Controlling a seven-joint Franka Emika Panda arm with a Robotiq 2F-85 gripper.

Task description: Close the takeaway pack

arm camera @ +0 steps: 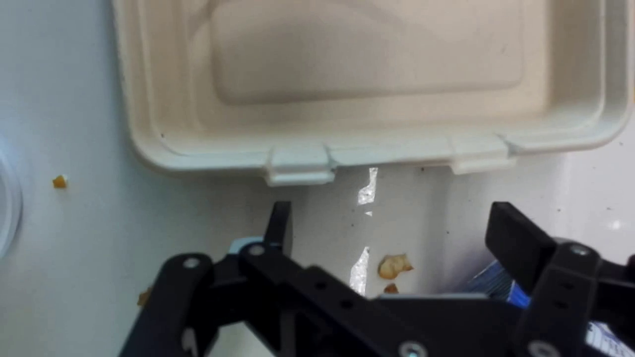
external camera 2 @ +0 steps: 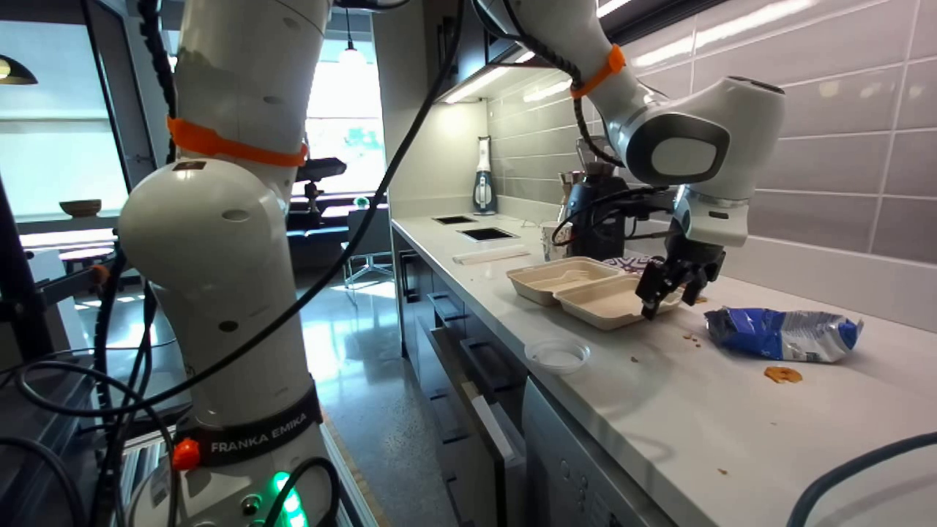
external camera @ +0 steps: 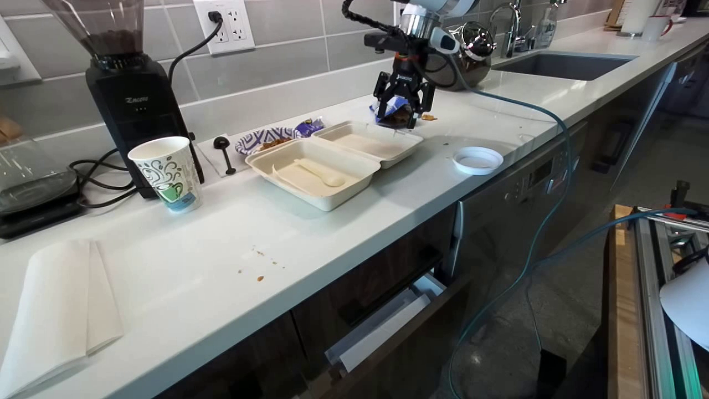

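Note:
The takeaway pack (external camera: pixel 354 188) is a beige clamshell lying open on the white counter in both exterior views. One half holds a pale spoon (external camera: pixel 324 174). The half nearer my gripper, with two tabs on its outer edge, shows in an exterior view (external camera 2: pixel 613 301) and fills the top of the wrist view (arm camera: pixel 367 59). My gripper (arm camera: pixel 389 218) is open and empty, pointing down just beyond the tabbed edge. The fingers appear apart from the edge in the wrist view. In the exterior views the gripper also shows (external camera: pixel 397 117) above the counter at that half's outer side (external camera 2: pixel 670 300).
A blue snack bag (external camera 2: pixel 779 334) lies beside the gripper, with crumbs around. A white round lid (external camera: pixel 477 161) sits near the counter's front edge. A paper cup (external camera: pixel 171 176), a black grinder (external camera: pixel 133 105) and a patterned plate (external camera: pixel 260 138) are beside the pack. A drawer (external camera: pixel 388 332) stands open below.

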